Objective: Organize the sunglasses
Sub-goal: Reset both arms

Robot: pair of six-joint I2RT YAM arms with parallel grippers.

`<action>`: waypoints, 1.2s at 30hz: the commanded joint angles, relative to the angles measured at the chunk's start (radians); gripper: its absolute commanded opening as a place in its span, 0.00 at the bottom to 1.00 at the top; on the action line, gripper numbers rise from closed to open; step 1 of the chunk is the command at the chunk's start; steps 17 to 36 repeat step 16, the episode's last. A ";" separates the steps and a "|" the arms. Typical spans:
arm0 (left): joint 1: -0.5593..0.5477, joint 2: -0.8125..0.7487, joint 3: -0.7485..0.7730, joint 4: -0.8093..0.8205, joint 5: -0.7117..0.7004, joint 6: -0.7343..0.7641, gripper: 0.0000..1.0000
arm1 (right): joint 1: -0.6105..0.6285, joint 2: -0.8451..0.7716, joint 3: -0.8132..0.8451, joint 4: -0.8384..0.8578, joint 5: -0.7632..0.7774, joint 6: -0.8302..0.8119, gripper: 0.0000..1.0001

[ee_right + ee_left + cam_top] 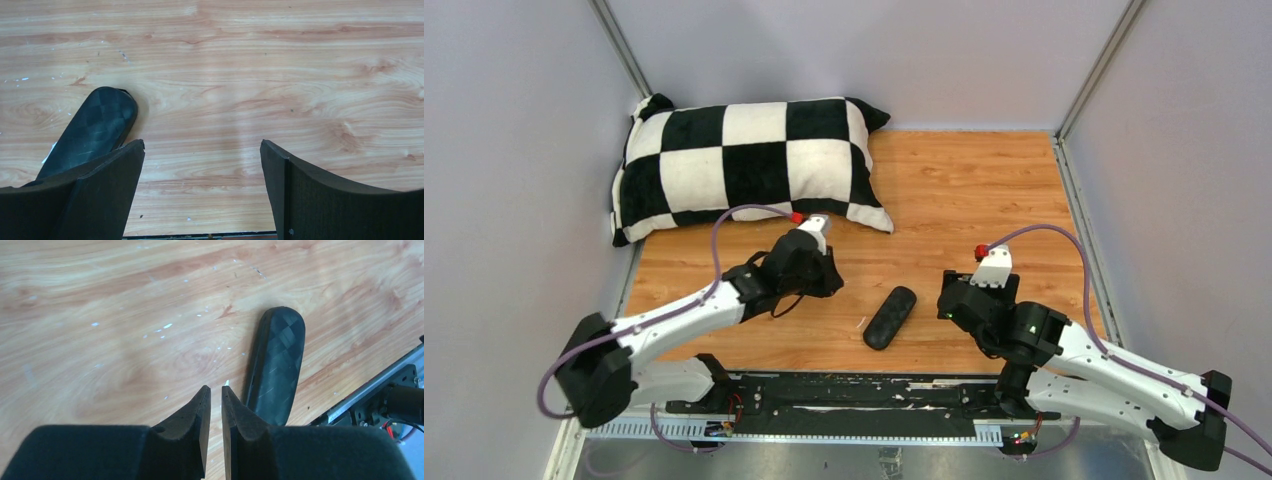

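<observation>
The sunglasses are not in view. A closed black oblong case (890, 317) lies on the wooden table between the arms; it also shows in the left wrist view (277, 372) and in the right wrist view (92, 130). My left gripper (824, 285) hovers just left of the case, its jaws nearly together with nothing between them (216, 388). My right gripper (946, 300) is to the right of the case, wide open and empty (202, 142), with its left finger (100, 190) next to the case's end.
A black-and-white checkered pillow (744, 165) lies at the far left of the table. A black metal rail (864, 395) runs along the near edge and shows in the left wrist view (380, 390). Grey walls enclose the table.
</observation>
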 commanded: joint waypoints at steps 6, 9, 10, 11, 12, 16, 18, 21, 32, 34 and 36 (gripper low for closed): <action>0.009 -0.616 -0.211 -0.191 -0.377 0.030 0.36 | -0.020 0.008 0.028 -0.108 0.099 0.028 0.92; 0.009 -0.798 -0.261 -0.281 -0.474 -0.001 0.49 | -0.024 0.052 0.050 -0.114 0.110 0.019 0.92; 0.009 -0.850 -0.272 -0.308 -0.503 -0.024 0.51 | -0.024 0.065 0.055 -0.115 0.115 0.019 0.92; 0.009 -0.895 -0.284 -0.329 -0.521 -0.046 0.52 | -0.024 0.080 0.058 -0.116 0.118 0.023 0.92; 0.009 -0.935 -0.293 -0.342 -0.529 -0.060 0.53 | -0.024 0.092 0.059 -0.115 0.122 0.028 0.92; 0.008 -1.031 -0.305 -0.406 -0.582 -0.109 0.57 | -0.024 0.143 0.058 -0.096 0.116 0.022 0.92; 0.008 -1.031 -0.305 -0.406 -0.582 -0.109 0.57 | -0.024 0.143 0.058 -0.096 0.116 0.022 0.92; 0.008 -1.031 -0.305 -0.406 -0.582 -0.109 0.57 | -0.024 0.143 0.058 -0.096 0.116 0.022 0.92; 0.008 -1.031 -0.305 -0.406 -0.582 -0.109 0.57 | -0.024 0.143 0.058 -0.096 0.116 0.022 0.92; 0.008 -1.031 -0.305 -0.406 -0.582 -0.109 0.57 | -0.024 0.143 0.058 -0.096 0.116 0.022 0.92; 0.008 -1.031 -0.305 -0.406 -0.582 -0.109 0.57 | -0.024 0.143 0.058 -0.096 0.116 0.022 0.92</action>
